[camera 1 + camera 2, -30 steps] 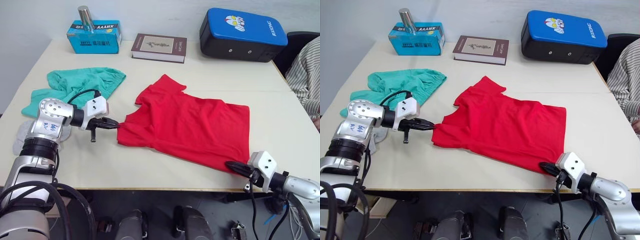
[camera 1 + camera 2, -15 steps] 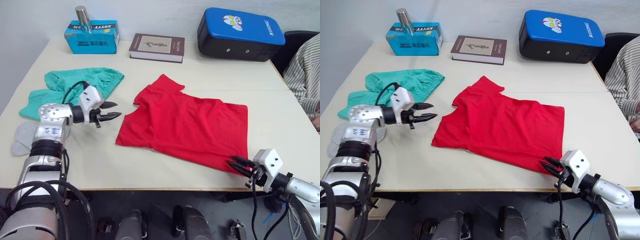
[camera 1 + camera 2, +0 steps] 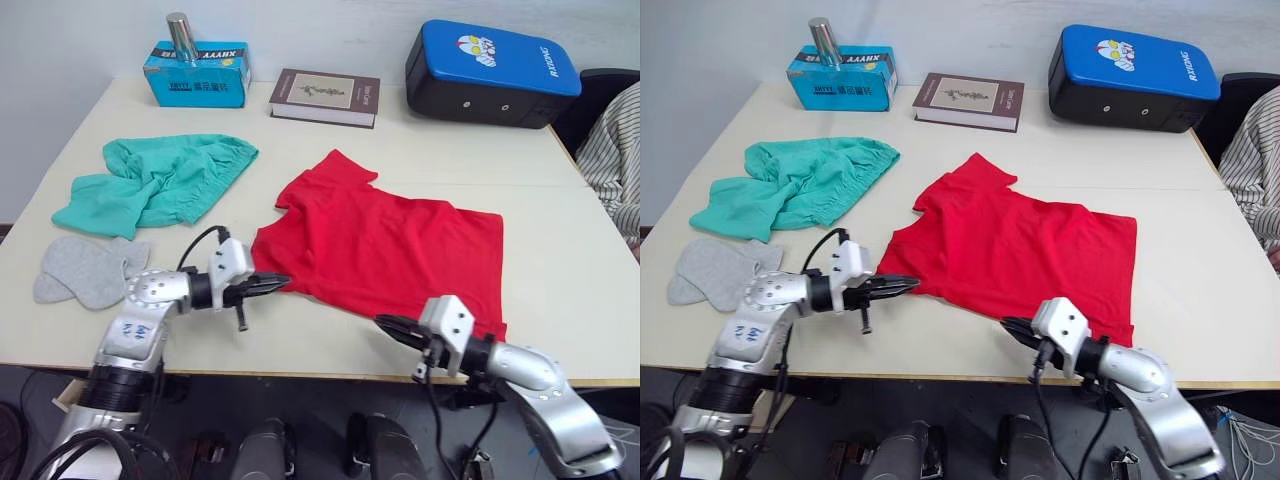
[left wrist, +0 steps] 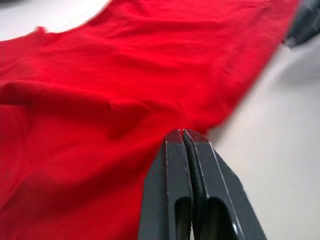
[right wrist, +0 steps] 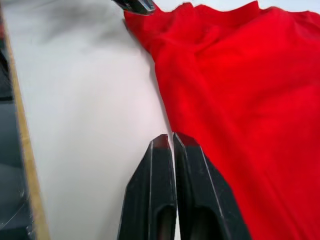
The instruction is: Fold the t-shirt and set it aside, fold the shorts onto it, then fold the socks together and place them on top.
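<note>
The red t-shirt (image 3: 390, 250) lies spread flat in the middle of the table. My left gripper (image 3: 278, 283) is at the shirt's near-left hem, and in the left wrist view its fingers (image 4: 172, 150) are shut empty just above the edge of the cloth. My right gripper (image 3: 383, 323) is moving above the bare table just in front of the shirt's near edge, shut with nothing in it (image 5: 167, 137). The teal shorts (image 3: 160, 180) lie crumpled at the back left. Both grey socks (image 3: 85, 270) lie side by side near the left front.
Along the table's far edge stand a blue box (image 3: 195, 85) with a metal cylinder (image 3: 182, 30) on it, a brown book (image 3: 325, 95) and a blue and black case (image 3: 495, 70). A person's striped sleeve (image 3: 615, 150) shows at the right. The table's front edge (image 3: 320, 375) runs just under both grippers.
The camera has shifted. My left gripper, open beside the shirt earlier, has shut at its near-left hem. My right gripper has moved left along the near edge and shut.
</note>
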{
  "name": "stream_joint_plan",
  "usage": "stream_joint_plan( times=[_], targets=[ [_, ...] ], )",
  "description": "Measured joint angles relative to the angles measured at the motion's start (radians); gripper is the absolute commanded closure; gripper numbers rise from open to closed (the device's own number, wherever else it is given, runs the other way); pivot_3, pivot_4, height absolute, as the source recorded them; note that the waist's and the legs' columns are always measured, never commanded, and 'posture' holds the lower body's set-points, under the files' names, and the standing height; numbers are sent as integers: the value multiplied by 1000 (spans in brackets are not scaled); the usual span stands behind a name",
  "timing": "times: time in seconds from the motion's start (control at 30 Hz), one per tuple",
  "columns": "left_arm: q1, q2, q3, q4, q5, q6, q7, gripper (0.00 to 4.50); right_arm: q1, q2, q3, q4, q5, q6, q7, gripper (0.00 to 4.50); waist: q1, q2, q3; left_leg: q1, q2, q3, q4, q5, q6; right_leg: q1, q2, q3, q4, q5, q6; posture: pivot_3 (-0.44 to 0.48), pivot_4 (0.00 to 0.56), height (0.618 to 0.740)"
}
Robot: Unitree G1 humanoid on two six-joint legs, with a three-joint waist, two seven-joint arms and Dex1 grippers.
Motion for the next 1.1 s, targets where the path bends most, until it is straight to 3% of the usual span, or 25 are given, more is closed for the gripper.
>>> stream_joint_plan(
  times=[0.17,0.33,0.53,0.8,0.9,1.1],
  targets=[
    [6,-18,-36,67,90,11,107,4495,-20,61,-6,111,-83,-67,-112,4457,-8,0,0,0,1,1,-1,0,-1,0,1,-1,0,-1,-1,0,150,740],
    [40,-3,0,58,91,21,163,4495,57,-12,-146,160,-89,-132,-128,4457,-4,-1,-3,3,1,1,-1,-1,0,3,0,-1,-2,-1,-1,0,150,740],
    [63,-1,90,121,87,-16,247,4495,220,-118,-416,297,-3,-267,-58,4457,-1,0,-7,6,1,0,-2,-3,3,5,-1,0,-2,-1,-1,0,150,740],
    [80,25,112,186,51,-123,174,4495,258,-155,-544,366,142,-250,72,4457,-9,9,-13,8,2,3,-7,-3,2,3,-1,1,-2,-1,-2,0,150,740],
    [140,83,144,134,-35,-134,55,3898,285,-215,-579,257,211,-188,141,3844,-11,8,-12,9,2,4,-14,0,-3,2,0,1,-3,-2,-4,0,150,740],
    [170,241,145,32,-31,-221,-92,2081,365,-301,-557,136,181,-200,277,1809,13,8,-12,10,2,3,-16,-1,-1,3,0,0,-5,-3,-5,0,150,740]
  ],
)
